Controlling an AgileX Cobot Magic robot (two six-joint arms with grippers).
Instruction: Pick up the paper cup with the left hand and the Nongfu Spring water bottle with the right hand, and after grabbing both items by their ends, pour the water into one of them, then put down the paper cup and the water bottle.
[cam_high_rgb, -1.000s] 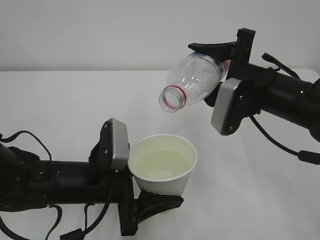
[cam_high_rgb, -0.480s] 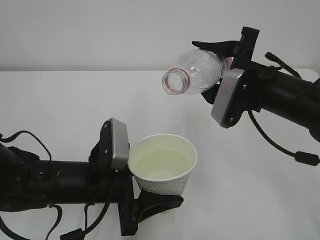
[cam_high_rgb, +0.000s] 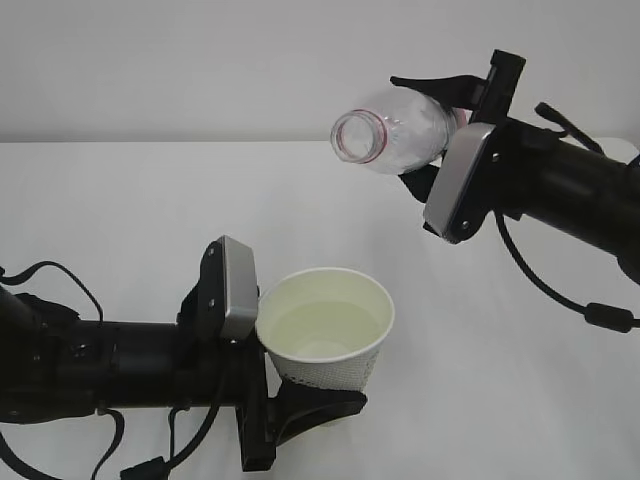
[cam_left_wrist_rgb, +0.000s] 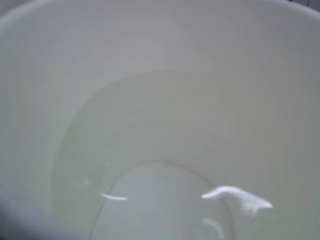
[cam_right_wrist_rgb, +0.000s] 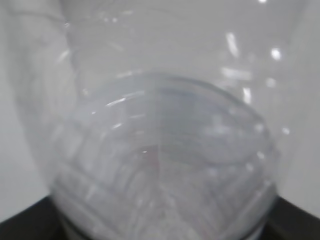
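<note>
While the left hand (cam_high_rgb: 300, 395) holds the paper cup (cam_high_rgb: 325, 330) at about six o'clock, its pincer is clamped around the cup's bottom end, just above the white desk (cam_high_rgb: 150, 220). Water (cam_high_rgb: 325, 335) sits inside the cup, so the pouring looks done. Up at about one o'clock, the right hand (cam_high_rgb: 440, 130) has its pincer clenched on the base end of the Nongfu Spring water bottle (cam_high_rgb: 395, 128). Lying almost sideways, mouth open, the bottle looks empty. I think both things must next be put down.
</note>
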